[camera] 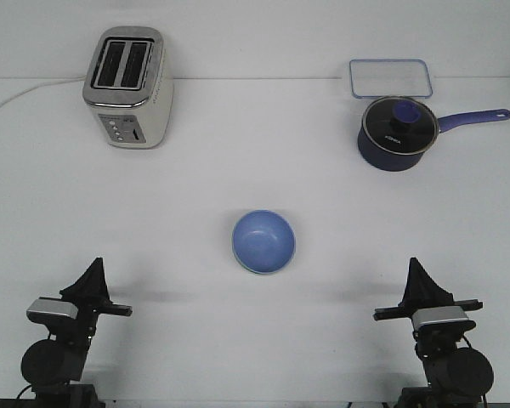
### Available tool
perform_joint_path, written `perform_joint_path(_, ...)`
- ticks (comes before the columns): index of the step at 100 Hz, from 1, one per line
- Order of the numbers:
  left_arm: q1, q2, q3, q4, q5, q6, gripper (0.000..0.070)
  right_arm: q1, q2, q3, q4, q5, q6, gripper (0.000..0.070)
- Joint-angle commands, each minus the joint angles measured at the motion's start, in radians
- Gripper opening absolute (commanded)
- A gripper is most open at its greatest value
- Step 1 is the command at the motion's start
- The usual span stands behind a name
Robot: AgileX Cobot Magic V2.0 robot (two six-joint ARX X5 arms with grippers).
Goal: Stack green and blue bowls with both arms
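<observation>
1. Left gripper (94,265): seen at the near edge of the table (255,170), nearer and well to the left of the blue bowl. Its fingers are raised to a single black point; they are pressed together. Nothing is held.
2. Right gripper (415,265): seen at the near edge, nearer and well to the right of the blue bowl. Its fingers are likewise pressed together; nothing is held.
3. Blue bowl (263,240): upright, mouth up, at mid-table between the two grippers and apart from both. A pale rim is glimpsed along its near lower edge; whether that belongs to the green bowl beneath cannot be told.
4. Toaster (127,87): silver, two slots, set far beyond the blue bowl and to its left. A white cord (21,92) is run from it leftward.
5. Saucepan (397,133): dark blue, glass lid on, far beyond the blue bowl and to its right, handle pointed right.
6. Clear container (390,78): rectangular, blue-rimmed, just behind the saucepan.
</observation>
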Motion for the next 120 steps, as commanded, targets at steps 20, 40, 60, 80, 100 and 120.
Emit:
perform_joint_path(20, 0.001, -0.002, -0.02, 0.011, -0.002, 0.0, 0.001, 0.0, -0.002, -0.097, 0.195, 0.0, 0.009, 0.0)
perform_joint_path(40, 0.001, -0.002, -0.02, 0.01, -0.002, 0.0, 0.001, 0.0, -0.002, -0.14, 0.272, 0.0, 0.009, 0.0)
perform_joint_path(60, 0.001, -0.002, -0.02, 0.01, -0.002, 0.0, 0.001, 0.0, -0.002, -0.14, 0.279, 0.0, 0.009, 0.0)
perform_joint_path(80, 0.001, -0.002, -0.02, 0.01, -0.002, 0.0, 0.001, 0.0, -0.002, -0.14, 0.279, 0.0, 0.009, 0.0)
perform_joint_path(100, 0.001, -0.002, -0.02, 0.01, -0.002, 0.0, 0.001, 0.0, -0.002, -0.14, 0.279, 0.0, 0.009, 0.0)
perform_joint_path(120, 0.001, -0.002, -0.02, 0.01, -0.002, 0.0, 0.001, 0.0, -0.002, -0.14, 0.28, 0.0, 0.009, 0.0)
